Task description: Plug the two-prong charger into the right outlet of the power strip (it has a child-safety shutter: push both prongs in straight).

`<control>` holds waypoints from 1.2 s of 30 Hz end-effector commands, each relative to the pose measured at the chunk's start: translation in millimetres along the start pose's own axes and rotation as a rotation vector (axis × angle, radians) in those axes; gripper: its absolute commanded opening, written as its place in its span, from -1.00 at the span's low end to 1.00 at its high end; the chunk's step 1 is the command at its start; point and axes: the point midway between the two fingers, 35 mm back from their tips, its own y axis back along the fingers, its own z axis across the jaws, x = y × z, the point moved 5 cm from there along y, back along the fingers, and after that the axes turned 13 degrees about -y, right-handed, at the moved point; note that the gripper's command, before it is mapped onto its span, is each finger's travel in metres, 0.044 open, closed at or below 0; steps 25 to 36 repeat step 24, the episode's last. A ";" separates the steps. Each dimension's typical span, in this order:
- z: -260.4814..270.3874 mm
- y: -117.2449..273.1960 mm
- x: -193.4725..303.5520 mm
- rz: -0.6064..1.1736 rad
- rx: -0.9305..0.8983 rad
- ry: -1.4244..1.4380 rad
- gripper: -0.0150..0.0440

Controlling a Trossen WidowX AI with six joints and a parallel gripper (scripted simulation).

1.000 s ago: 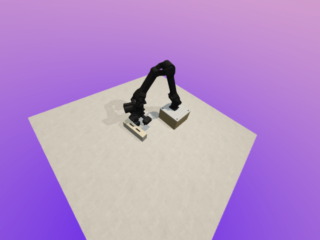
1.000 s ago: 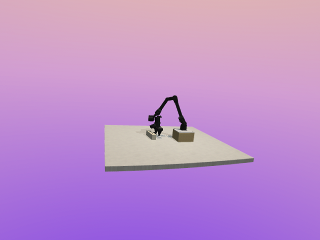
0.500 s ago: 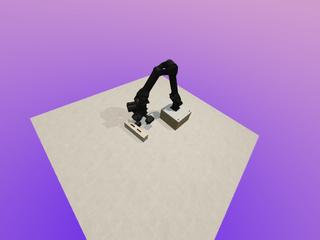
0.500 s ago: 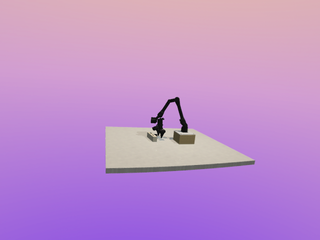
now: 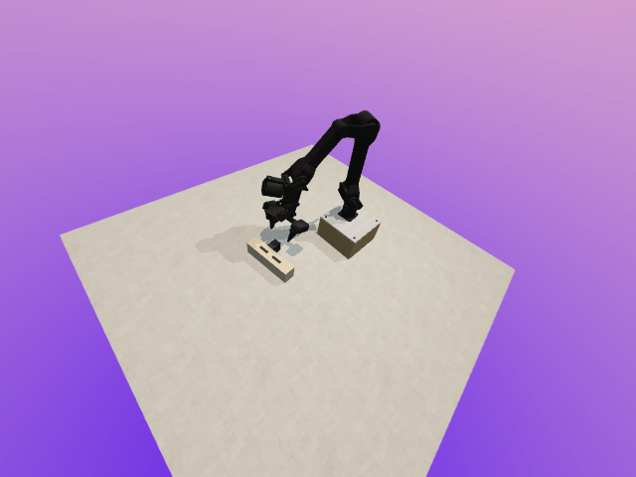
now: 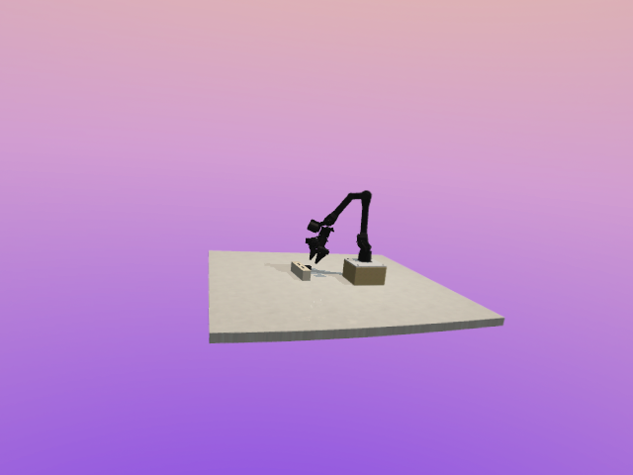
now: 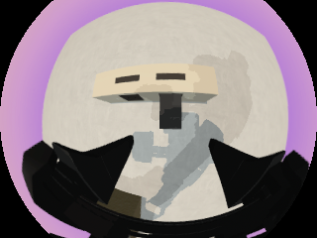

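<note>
The cream power strip (image 5: 285, 266) (image 6: 300, 271) (image 7: 106, 83) has two dark slots on top. In the wrist view, a dark opening (image 7: 132, 97) shows at the left of its arm-facing side. The black charger (image 5: 275, 245) (image 6: 308, 267) (image 7: 170, 114) sits against the right part of that same side, with no gap visible between them. Its prongs are hidden, so their depth cannot be told. My gripper (image 5: 280, 234) (image 6: 313, 261) (image 7: 171, 139) is open and empty, above the charger and toward the arm base, apart from it.
The arm stands on a brown box (image 5: 334, 238) (image 6: 363, 274) (image 7: 128, 203) with a pale top plate, on the arm's side of the strip. The beige table top (image 5: 308, 359) (image 6: 265, 307) ends in open edges all round. Arm shadows fall near the charger.
</note>
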 end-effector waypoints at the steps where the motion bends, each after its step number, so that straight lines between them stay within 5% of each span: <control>1: 3.1 23.3 -1.6 -0.186 -0.035 0.030 1.00; 36: 3.2 24.6 -1.7 -0.195 -0.036 0.032 1.00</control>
